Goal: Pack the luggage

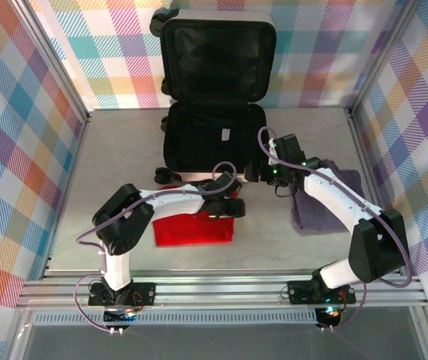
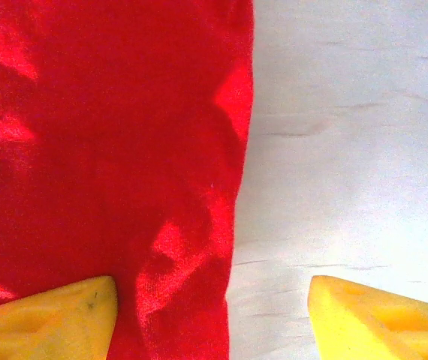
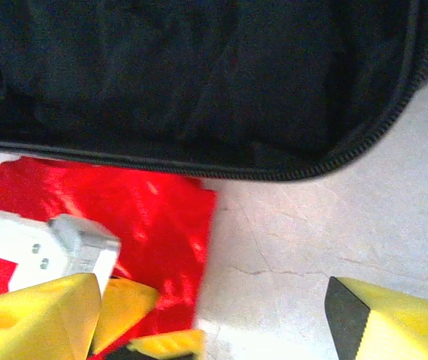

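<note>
Top view: we look down from above, behind the arm bases (image 1: 124, 289), over the whole surface (image 1: 116, 157). Left wrist: close, straight down on red cloth (image 2: 86, 150). Right wrist: close, facing luggage (image 3: 199, 75). All share the cloth.

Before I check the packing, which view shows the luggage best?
Top external: the whole luggage, open, lid raised. Right wrist gets a slice of its black lining and zipper; left wrist faces red cloth.
</note>
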Action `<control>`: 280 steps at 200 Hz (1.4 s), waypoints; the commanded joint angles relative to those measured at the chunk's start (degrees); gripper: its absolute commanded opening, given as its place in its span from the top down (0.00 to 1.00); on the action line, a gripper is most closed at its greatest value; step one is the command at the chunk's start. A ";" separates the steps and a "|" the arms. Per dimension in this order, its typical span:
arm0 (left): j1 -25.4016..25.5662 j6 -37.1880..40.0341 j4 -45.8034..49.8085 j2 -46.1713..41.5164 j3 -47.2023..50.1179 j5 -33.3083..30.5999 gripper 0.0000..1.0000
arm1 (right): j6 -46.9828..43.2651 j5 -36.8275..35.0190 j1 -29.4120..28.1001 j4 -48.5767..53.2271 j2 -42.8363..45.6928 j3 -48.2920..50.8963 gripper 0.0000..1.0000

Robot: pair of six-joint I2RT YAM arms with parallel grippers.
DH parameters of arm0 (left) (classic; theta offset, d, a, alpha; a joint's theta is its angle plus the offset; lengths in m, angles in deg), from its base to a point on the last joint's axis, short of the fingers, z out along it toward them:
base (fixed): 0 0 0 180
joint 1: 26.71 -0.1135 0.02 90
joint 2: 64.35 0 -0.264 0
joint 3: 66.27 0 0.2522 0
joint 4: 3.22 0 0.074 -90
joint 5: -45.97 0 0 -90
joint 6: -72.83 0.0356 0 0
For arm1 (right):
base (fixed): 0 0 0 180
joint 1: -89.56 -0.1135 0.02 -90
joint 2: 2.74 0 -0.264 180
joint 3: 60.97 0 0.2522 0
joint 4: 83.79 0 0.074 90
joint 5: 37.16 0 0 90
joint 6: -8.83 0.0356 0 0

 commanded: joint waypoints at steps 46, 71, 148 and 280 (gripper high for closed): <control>1.38 1.53 3.02 -2.31 -1.39 5.77 0.31 | 2.75 0.10 1.76 0.93 5.04 8.00 0.20; 0.17 2.72 7.15 -9.08 0.80 2.38 0.29 | 5.41 3.40 1.74 -2.34 6.02 12.98 0.20; -14.83 4.76 15.94 -26.92 15.38 -2.98 0.23 | 9.63 6.96 -3.11 -10.00 0.97 17.76 0.22; -23.85 7.09 9.74 -23.98 25.09 -0.09 0.22 | 10.62 7.06 -7.76 -12.86 -10.92 13.13 0.25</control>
